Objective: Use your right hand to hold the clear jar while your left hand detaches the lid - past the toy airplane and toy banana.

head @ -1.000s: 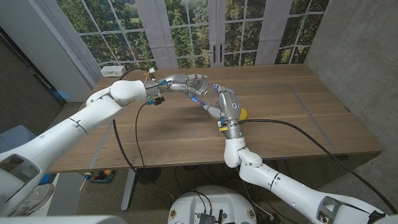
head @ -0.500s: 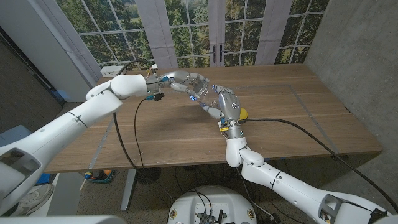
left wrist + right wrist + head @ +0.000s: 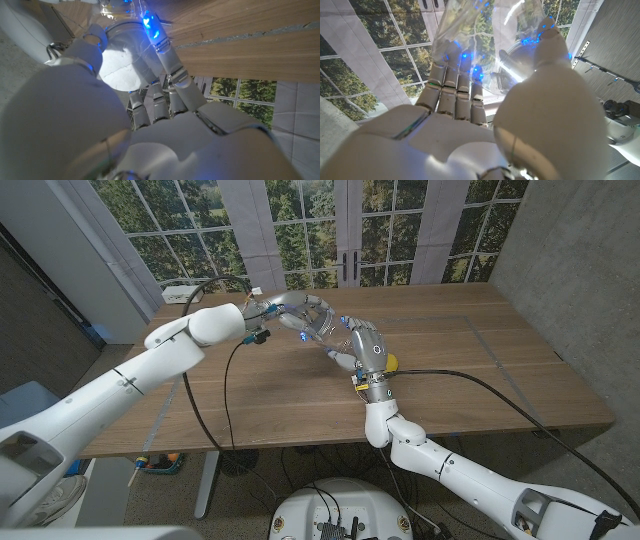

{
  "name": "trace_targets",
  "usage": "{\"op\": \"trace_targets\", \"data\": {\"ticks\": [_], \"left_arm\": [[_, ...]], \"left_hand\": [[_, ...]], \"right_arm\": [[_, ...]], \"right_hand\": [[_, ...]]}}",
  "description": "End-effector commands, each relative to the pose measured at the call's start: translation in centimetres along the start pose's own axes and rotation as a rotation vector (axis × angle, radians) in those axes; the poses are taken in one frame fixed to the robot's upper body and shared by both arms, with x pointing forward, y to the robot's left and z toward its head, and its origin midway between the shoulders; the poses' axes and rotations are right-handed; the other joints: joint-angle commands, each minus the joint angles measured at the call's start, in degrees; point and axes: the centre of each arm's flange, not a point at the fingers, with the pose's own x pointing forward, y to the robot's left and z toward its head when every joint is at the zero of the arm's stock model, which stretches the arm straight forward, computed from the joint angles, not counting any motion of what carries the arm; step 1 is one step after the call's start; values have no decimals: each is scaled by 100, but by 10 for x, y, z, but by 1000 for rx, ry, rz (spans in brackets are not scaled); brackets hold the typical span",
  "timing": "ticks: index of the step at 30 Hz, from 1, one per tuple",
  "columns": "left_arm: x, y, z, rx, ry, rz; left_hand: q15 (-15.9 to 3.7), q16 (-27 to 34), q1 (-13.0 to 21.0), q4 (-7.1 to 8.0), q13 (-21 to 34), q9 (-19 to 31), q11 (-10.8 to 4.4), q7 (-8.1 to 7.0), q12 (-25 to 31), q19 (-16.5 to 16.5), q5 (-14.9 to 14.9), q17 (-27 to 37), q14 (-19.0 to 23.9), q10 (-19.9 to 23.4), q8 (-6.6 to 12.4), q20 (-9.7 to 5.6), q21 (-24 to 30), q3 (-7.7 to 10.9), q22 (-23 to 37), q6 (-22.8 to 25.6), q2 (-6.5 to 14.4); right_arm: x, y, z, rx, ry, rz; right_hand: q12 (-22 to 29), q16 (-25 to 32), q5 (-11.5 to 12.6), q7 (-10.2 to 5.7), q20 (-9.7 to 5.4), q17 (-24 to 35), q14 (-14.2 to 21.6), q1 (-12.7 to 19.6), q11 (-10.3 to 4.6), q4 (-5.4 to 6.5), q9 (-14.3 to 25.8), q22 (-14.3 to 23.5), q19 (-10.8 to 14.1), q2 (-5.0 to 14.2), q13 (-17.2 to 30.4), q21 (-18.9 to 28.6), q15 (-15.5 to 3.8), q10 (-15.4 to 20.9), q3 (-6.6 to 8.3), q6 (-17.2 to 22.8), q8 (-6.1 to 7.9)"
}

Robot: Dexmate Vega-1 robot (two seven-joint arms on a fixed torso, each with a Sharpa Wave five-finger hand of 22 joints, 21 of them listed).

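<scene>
Working across the wooden table (image 3: 480, 370), you have both arms meeting just left of its middle, toward the far side. Your left arm (image 3: 130, 375) reaches in from the near left, and your right arm (image 3: 450, 470) rises from the near right, so the two hands face each other over the jar: one to brace, one to turn.

Your right hand (image 3: 366, 348) stands upright with its fingers wrapped round the clear jar (image 3: 485, 45), which is up off the table in that grasp. Held like this, the jar's top is offered toward your left hand (image 3: 300, 313), whose fingers are curled down over the lid (image 3: 122, 62). It looks like a grip on the lid, and I judge the detaching is under way rather than finished, since lid and jar seem to sit together.

The head view gives the layout but hides the jar almost wholly behind the two hands. The right wrist view shows its clear wall against the fingers (image 3: 452, 85), windows visible through it. The left wrist view shows the pale round lid beneath that hand's fingers (image 3: 170, 60).

Just right of your right wrist a yellow shape (image 3: 392, 363) peeks out, probably the toy banana. I cannot make out the toy airplane.
</scene>
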Motion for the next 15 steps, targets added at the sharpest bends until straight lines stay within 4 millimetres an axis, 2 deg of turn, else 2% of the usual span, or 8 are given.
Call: {"op": "trace_targets", "data": {"ticks": [1,2,5,15], "left_arm": [[13,-19,-22,-404,99,-69],[15,-20,-24,-439,97,-87],[18,-24,-28,-522,102,-137],[24,-38,-40,-817,93,-278]], "left_hand": [[-2439,-121,910,149,-171,359,-801,1791,174,-37,-34,-14,2444,3451,258,19,167,-25,54,1957,1455],[-2419,-141,770,219,-218,359,-772,1809,154,-47,-50,-16,2512,3498,230,20,212,-38,62,1999,1523],[-2425,-162,510,270,-316,433,-667,1900,134,-13,-83,-8,2740,3715,210,41,357,-33,77,2171,1627],[-2407,-190,204,337,-382,607,-660,1961,97,21,-95,-6,2985,4009,180,17,565,57,119,2346,1743]], "right_arm": [[-1,-5,-1,30,-59,-56],[-1,-5,-1,31,-62,-59],[-1,-5,-2,33,-76,-63],[-1,-8,-5,47,-99,-90]], "right_hand": [[-19,18,29,-1822,-959,1979,1901,345,-2279,509,31,19,-543,418,276,52,-2350,2353,580,2969,-22],[-29,14,32,-1836,-961,1979,1903,342,-2278,510,31,18,-551,417,280,59,-2352,2351,584,2974,-26],[-32,10,36,-1844,-977,1979,1903,336,-2290,513,32,17,-558,416,301,69,-2353,2351,588,2969,-34],[-70,-9,43,-1864,-1007,1980,1895,315,-2297,521,39,14,-587,412,329,102,-2354,2349,600,2974,-50]]}}
